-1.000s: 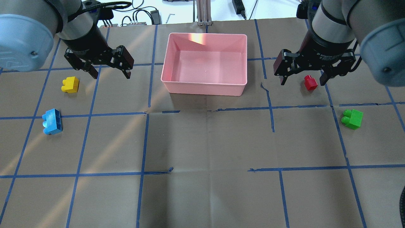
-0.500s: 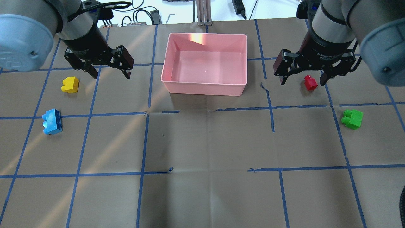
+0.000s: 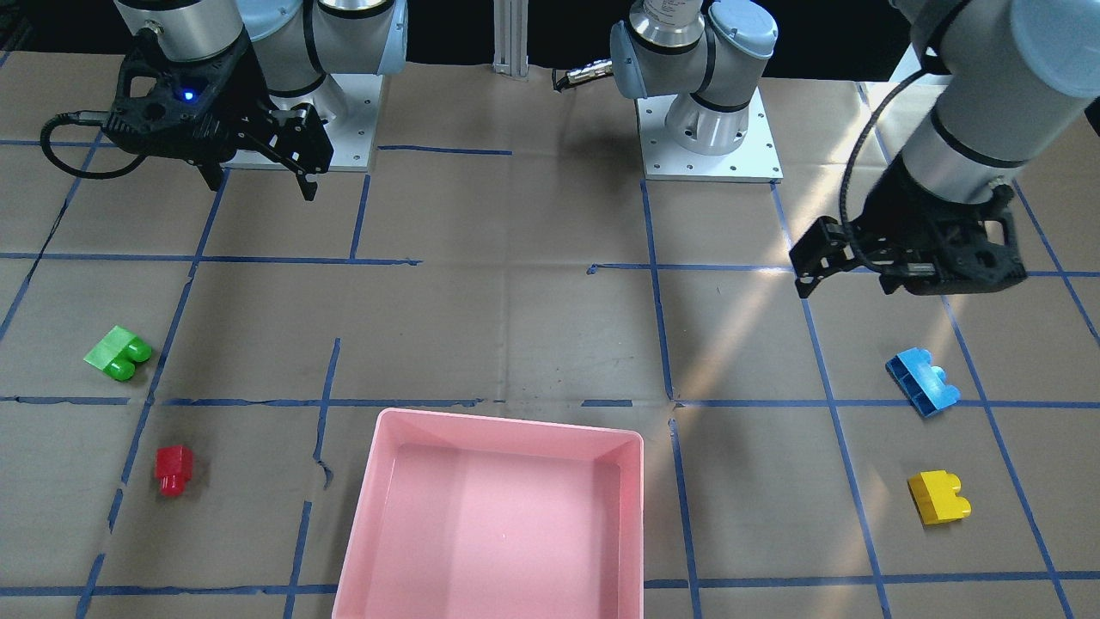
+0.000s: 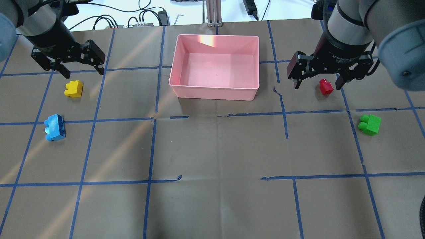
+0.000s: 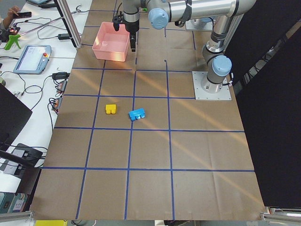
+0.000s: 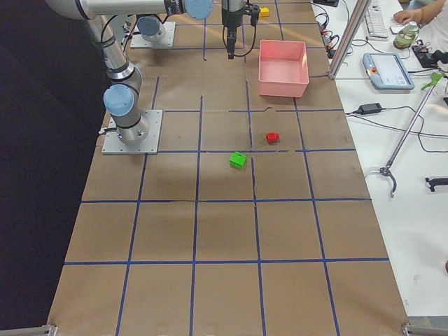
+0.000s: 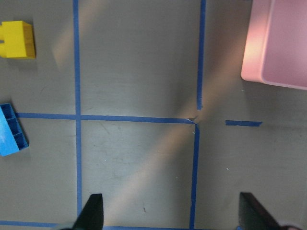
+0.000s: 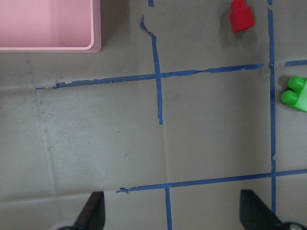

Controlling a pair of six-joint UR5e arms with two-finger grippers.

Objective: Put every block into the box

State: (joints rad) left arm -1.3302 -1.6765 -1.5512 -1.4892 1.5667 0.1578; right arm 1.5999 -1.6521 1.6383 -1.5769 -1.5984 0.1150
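Observation:
The pink box [image 4: 212, 93] stands empty at the far middle of the table; it also shows in the front view [image 3: 507, 427]. The yellow block [image 4: 73, 89] and the blue block [image 4: 54, 127] lie left of it. The red block [image 4: 325, 86] and the green block [image 4: 369, 124] lie to its right. My left gripper [image 4: 83, 71] is open and empty, raised in front of the yellow block and to its right. My right gripper [image 4: 317, 87] is open and empty, raised in front of the red block and to its left. The right wrist view shows the red block [image 8: 241, 17] far below.
The brown paper table cover carries a grid of blue tape lines [image 4: 151, 149]. Cables and power supplies [image 4: 146, 18] lie beyond the far edge. The left wrist view shows the yellow block [image 7: 17, 40], the blue block [image 7: 9, 136] and a box corner [image 7: 273, 48].
My left arm has swung left, away from the box, and its gripper now hangs in front of the yellow block and to its right. The right arm and all blocks have not moved.

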